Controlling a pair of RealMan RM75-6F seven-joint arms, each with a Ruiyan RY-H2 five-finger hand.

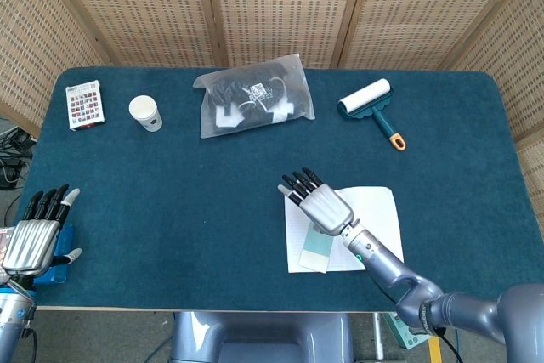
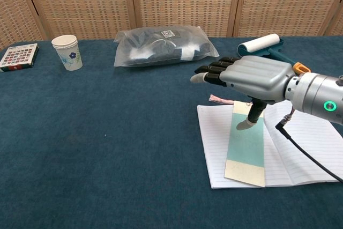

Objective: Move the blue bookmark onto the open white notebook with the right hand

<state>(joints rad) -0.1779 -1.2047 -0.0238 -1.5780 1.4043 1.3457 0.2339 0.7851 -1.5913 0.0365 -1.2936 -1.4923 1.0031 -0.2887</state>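
- Clear plastic bag [image 1: 254,104], lying flat at the back of the table, holds dark folded items with white patches; the chest view shows a QR label on top.
- White paper cup [image 2: 67,52] stands upright at back left; contents cannot be told.
- Blue bookmark [image 2: 246,149] lies flat on the left page of the open white notebook [image 2: 315,146], cream bands at both ends, pink tassel off the notebook's far edge.
- Right hand [image 2: 250,79] hovers over the bookmark's far end, fingers extended and apart, thumb pointing down close above the bookmark; contact cannot be told. It holds nothing.
- Left hand [image 1: 32,235] at the table's near-left edge, fingers apart, above a blue object.
- Dark blue table cover [image 1: 153,193]; woven-cane screen panels [image 1: 280,2] behind.
- Lint roller [image 1: 371,106] and patterned box [image 1: 85,104] sit near the back edge.
- Only the head view shows the left hand.
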